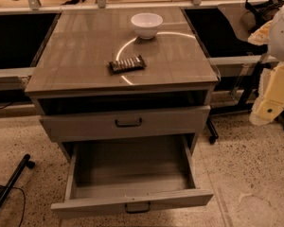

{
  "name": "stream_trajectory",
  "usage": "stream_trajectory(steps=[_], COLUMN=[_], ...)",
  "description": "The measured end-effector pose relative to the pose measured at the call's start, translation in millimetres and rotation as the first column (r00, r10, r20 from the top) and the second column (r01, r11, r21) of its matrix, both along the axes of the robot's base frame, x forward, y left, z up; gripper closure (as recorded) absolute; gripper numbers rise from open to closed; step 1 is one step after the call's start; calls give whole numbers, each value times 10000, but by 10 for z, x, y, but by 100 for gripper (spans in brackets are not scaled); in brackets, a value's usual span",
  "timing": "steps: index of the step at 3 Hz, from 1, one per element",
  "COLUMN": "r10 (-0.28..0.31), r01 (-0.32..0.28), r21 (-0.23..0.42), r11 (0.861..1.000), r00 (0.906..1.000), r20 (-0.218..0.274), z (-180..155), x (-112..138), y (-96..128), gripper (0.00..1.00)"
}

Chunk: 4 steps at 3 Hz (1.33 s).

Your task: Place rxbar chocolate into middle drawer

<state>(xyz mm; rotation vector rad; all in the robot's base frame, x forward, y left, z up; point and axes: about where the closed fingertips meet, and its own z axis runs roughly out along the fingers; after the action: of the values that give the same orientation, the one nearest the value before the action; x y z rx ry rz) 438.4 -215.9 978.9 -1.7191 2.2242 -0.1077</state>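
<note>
We see the rxbar chocolate (127, 64) lying flat on the cabinet top (75, 56), a little toward 12 o'clock from the middle of the frame. Its dark wrapper with pale vertical marks is tilted slightly, with its right end nearer the back. Nothing touches it. A white bowl (146, 24) stands upright behind it, toward 12 o'clock, on the same top and well apart from the bar. A bright curved reflection runs across the surface between the two.

Below the top is a dark slot, then a drawer front (85, 125) with a small dark bar handle. Beneath that, at 6 o'clock, the middle drawer (94, 205) is pulled far out toward us. Its grey-tan floor and side walls are in plain view, and its handle sits at the bottom edge of the frame.

The gripper (272, 98) is a pale cream shape at the 3 o'clock edge, hanging off to the right of the cabinet and well apart from both the bar and the open drawer. We cannot tell whether it is spread or closed. It holds nothing that we can see.

A speckled floor (246, 174) surrounds the cabinet, and a dark wheeled leg (12, 183) lies at 8 o'clock.
</note>
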Motion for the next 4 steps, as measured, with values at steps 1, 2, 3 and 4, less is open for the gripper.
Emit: stream_trajectory(steps=[1,2,3,4], r10=[5,658,1375,2062], r01=[-5,-665,-1391,-2075], r21=[6,818,1931,3023], r11=[10000,9944,9713,9304], r00=[10000,9978,9903,9778], r20=[1,112,219,365], z=[-1,-91,-243,-407], x=[2,286,669,1059], y=[2,240,579,889], gripper=[0,0,0,0])
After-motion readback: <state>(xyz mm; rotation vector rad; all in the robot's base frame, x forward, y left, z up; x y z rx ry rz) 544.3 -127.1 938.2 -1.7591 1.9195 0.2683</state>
